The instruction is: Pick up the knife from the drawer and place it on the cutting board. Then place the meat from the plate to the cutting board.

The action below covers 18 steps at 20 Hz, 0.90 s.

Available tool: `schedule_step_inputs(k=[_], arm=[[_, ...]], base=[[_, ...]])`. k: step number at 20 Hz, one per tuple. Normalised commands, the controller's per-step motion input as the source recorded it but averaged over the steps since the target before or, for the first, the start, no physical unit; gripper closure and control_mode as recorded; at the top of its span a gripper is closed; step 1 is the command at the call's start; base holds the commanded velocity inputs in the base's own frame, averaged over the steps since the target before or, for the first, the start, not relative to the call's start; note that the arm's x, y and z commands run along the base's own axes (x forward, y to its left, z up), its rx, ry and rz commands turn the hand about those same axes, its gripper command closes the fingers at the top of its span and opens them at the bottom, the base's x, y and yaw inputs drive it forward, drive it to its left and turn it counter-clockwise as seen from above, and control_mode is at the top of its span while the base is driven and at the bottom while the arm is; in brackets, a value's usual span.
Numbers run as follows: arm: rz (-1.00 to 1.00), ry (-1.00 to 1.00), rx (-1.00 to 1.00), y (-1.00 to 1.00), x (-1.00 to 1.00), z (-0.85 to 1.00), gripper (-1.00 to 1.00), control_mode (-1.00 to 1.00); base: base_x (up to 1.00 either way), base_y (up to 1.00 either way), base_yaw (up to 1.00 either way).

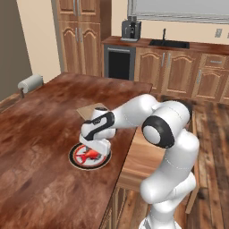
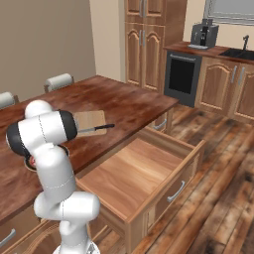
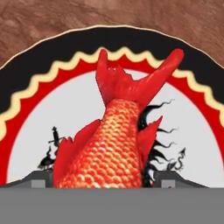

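Meat point(image 3: 114, 144): red-orange, scaly, fish-tailed, on plate point(image 1: 76, 159) on dark reddish counter point(image 1: 40, 134). Jaws straddle it, parted, not gripping. Knife point(image 2: 95, 128) across cutting board point(image 2: 90, 119); drawer point(image 2: 136, 178) open.

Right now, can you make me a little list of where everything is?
knife: on the board, blade across it, handle sticking off the edge
meat: on the plate, shaped like a fish
gripper: low over the plate, a finger either side of the meat
drawer: pulled out
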Motion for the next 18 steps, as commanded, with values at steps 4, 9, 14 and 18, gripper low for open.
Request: schedule_step_inputs(k=[4, 9, 14, 18], arm=[[0.00, -0.02, 0.00, -0.01, 0.00, 0.01, 1.00, -1.00], [0.00, -0.09, 0.00, -0.33, 0.02, 0.49, 1.00, -1.00], [-0.03, -0.05, 0.00, -0.48, 0.26, 0.44, 1.00, -1.00], [-0.04, -0.01, 0.00, -0.39, 0.52, 0.31, 1.00, -1.00]], base=[[0.00, 0.00, 0.00], [0.00, 0.00, 0.00], [0.00, 0.00, 0.00], [0.00, 0.00, 0.00]])
